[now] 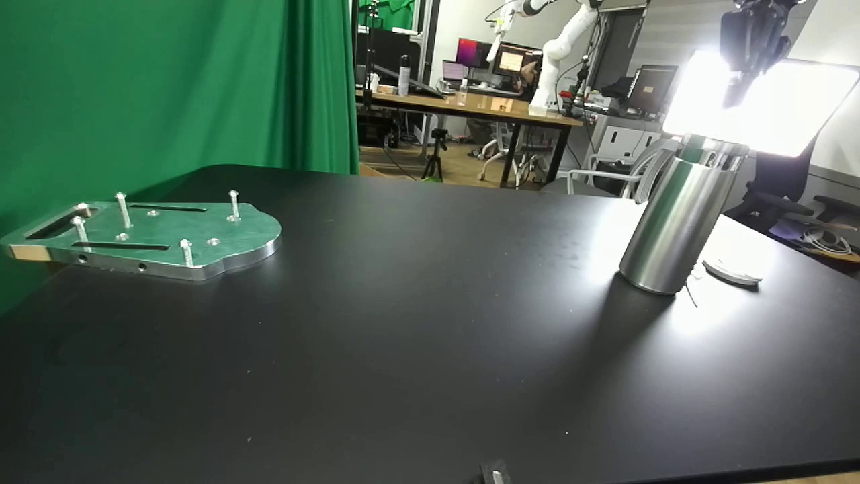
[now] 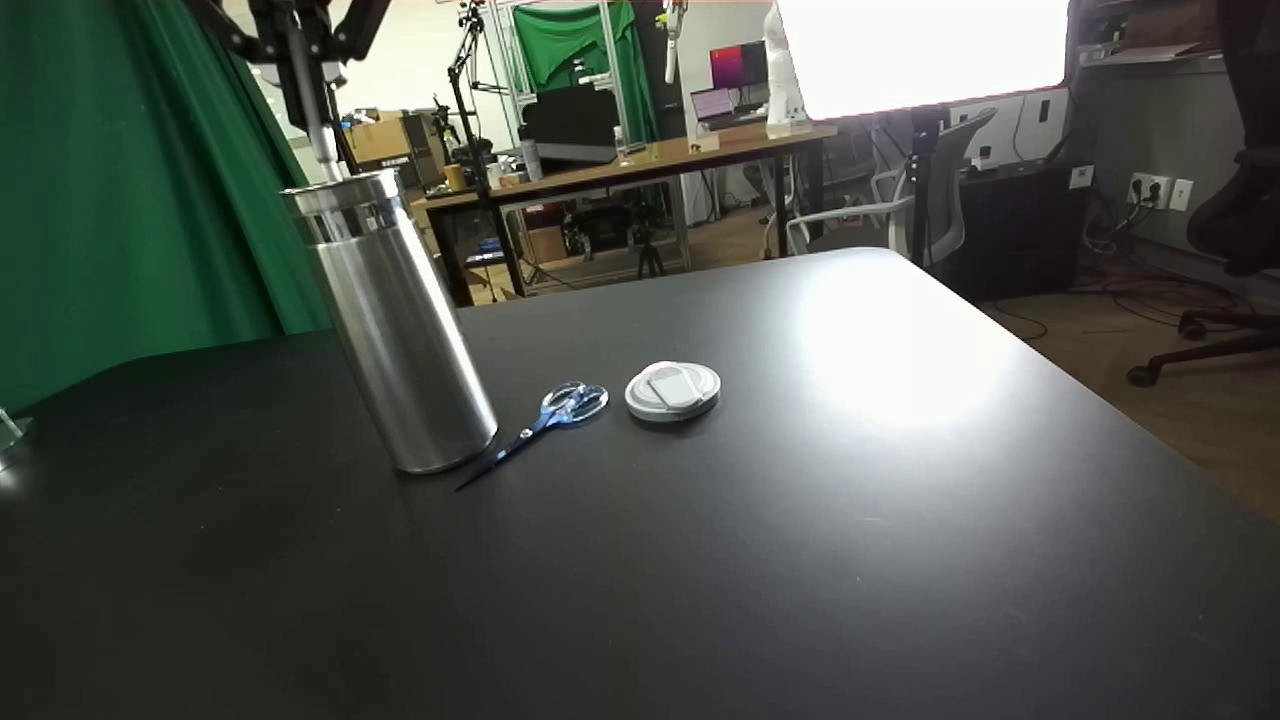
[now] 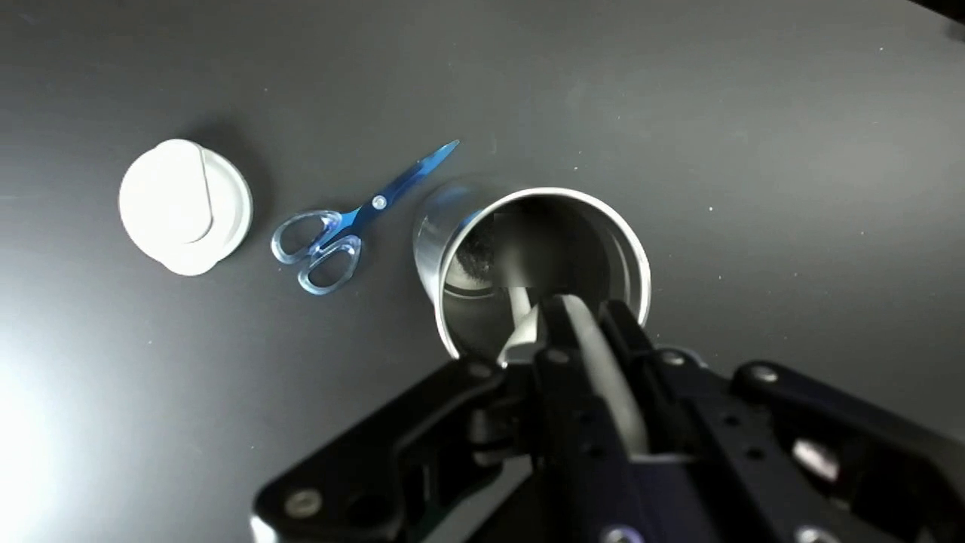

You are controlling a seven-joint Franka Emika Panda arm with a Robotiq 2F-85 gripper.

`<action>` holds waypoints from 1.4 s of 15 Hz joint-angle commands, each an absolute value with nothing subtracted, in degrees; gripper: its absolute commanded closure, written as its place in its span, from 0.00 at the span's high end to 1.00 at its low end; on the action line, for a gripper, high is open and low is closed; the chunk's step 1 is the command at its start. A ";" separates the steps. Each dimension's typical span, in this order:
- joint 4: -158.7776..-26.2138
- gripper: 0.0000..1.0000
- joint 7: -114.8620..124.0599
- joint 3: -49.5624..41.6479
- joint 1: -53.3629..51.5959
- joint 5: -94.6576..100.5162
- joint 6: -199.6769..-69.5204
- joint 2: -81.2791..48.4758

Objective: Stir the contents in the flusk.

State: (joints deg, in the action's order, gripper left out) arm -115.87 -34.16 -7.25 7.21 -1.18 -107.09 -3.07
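Note:
The tall silver flusk stands open on the black table in both exterior views (image 1: pixel 678 222) (image 2: pixel 400 340). In the wrist view I look down into the flusk (image 3: pixel 430 253). My gripper (image 3: pixel 588 309) is just above its mouth and shut on a whitish stick (image 3: pixel 614 377). The gripper also shows in both exterior views (image 1: pixel 742 81) (image 2: pixel 308 115). The stick (image 2: pixel 325 150) points down through the rim into the flusk. Its lower end is hidden by the wall in the exterior views. Dark bristly stuff shows deep inside in the wrist view; the inside is partly blurred.
Blue scissors (image 2: pixel 560 408) lie by the flusk's base, with a white lid (image 2: pixel 673 390) beyond them. Both also show in the wrist view: scissors (image 3: pixel 377 202), lid (image 3: pixel 185 207). A silver plate with pegs (image 1: pixel 144 235) lies at the table's far side by a green curtain (image 1: pixel 168 87).

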 commanded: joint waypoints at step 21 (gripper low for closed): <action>-115.93 0.04 -32.90 -7.09 6.54 -0.72 -107.37 -1.22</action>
State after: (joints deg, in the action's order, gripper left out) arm -116.55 -34.23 -7.18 6.59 -1.17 -107.23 1.15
